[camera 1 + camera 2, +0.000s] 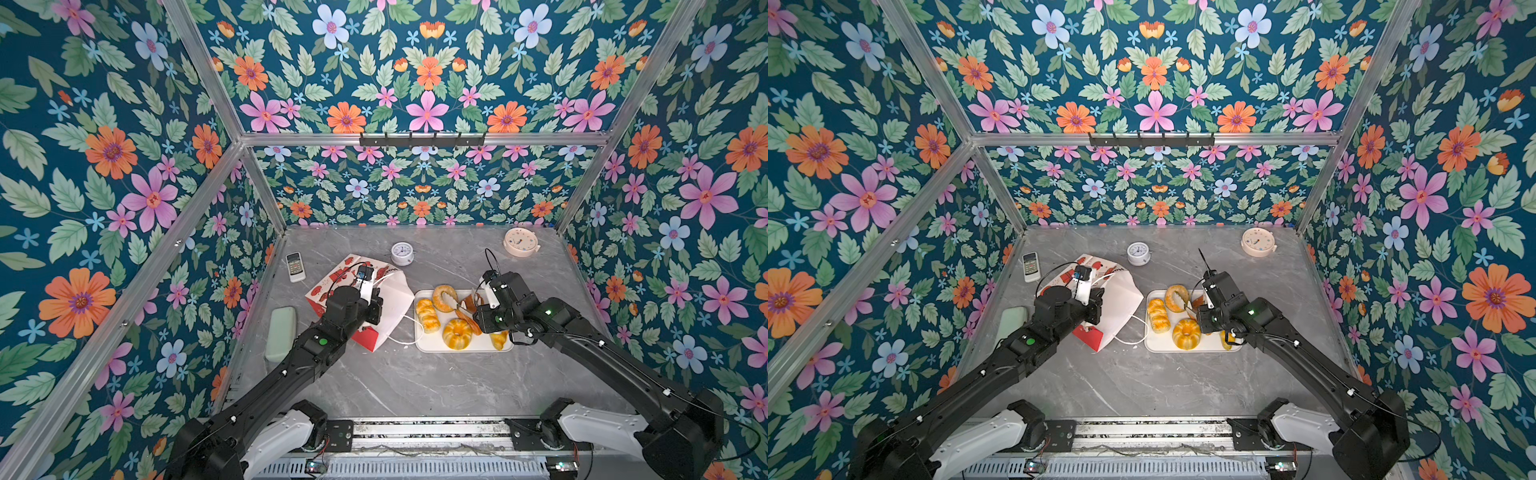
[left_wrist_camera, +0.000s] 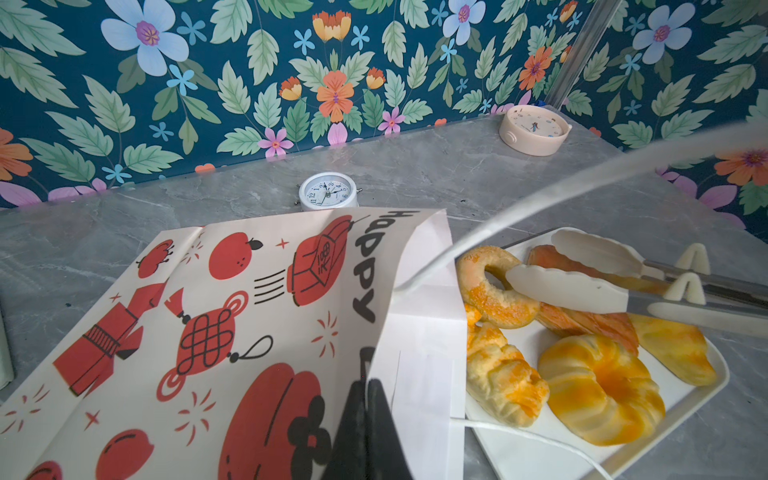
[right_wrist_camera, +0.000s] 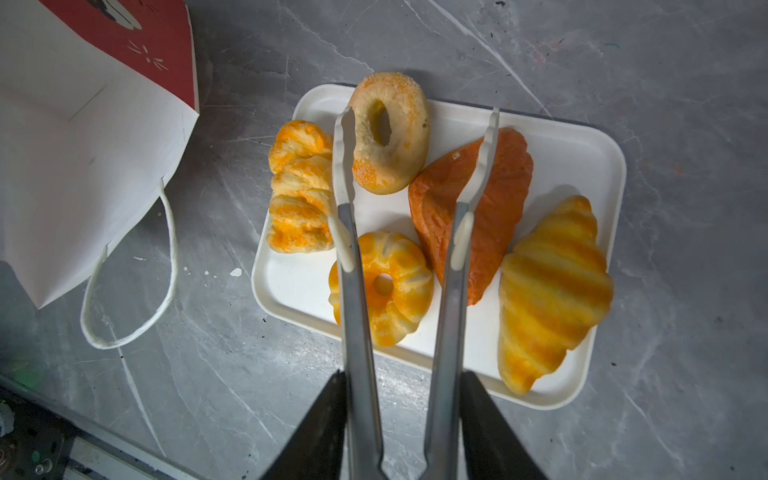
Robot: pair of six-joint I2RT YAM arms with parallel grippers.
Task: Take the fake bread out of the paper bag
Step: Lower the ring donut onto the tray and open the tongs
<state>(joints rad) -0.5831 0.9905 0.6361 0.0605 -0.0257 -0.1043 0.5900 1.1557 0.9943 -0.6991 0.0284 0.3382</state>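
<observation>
lying on its side left of centre in both top views, the paper bag (image 1: 395, 301) (image 1: 1121, 299) turns its white open mouth toward the right. the left gripper (image 1: 376, 309) sits at the upper rim of that mouth. in the left wrist view its fingers (image 2: 386, 436) are pressed together on the paper edge, pinching the bag's top wall. one white cord handle (image 3: 129, 291) trails on the grey table (image 1: 415, 386) between bag and tray.

just right of the bag lies the white tray (image 1: 457, 350) (image 3: 582, 145), and all the fake bread is on it, outside the bag and apart from the left gripper. from the left come the ridged twist loaf (image 1: 427, 316) (image 3: 299, 187), then the ring bagel (image 1: 444, 297) (image 3: 390, 133) at the far edge, with the round fluted bun (image 1: 456, 333) (image 3: 399, 299) nearer. next is the brown triangular pastry (image 3: 507, 187), and the croissant (image 3: 552, 291) lies at the right end.

the right gripper (image 3: 403, 382) (image 1: 484, 316) is above the tray's right half, clamped on the two metal arms of the tongs (image 3: 451, 311). the tongs' white tips are spread and reach over the bread, one over the bagel's left edge and one over the triangular pastry. nothing is caught between them. whether a tip touches either piece cannot be told.
</observation>
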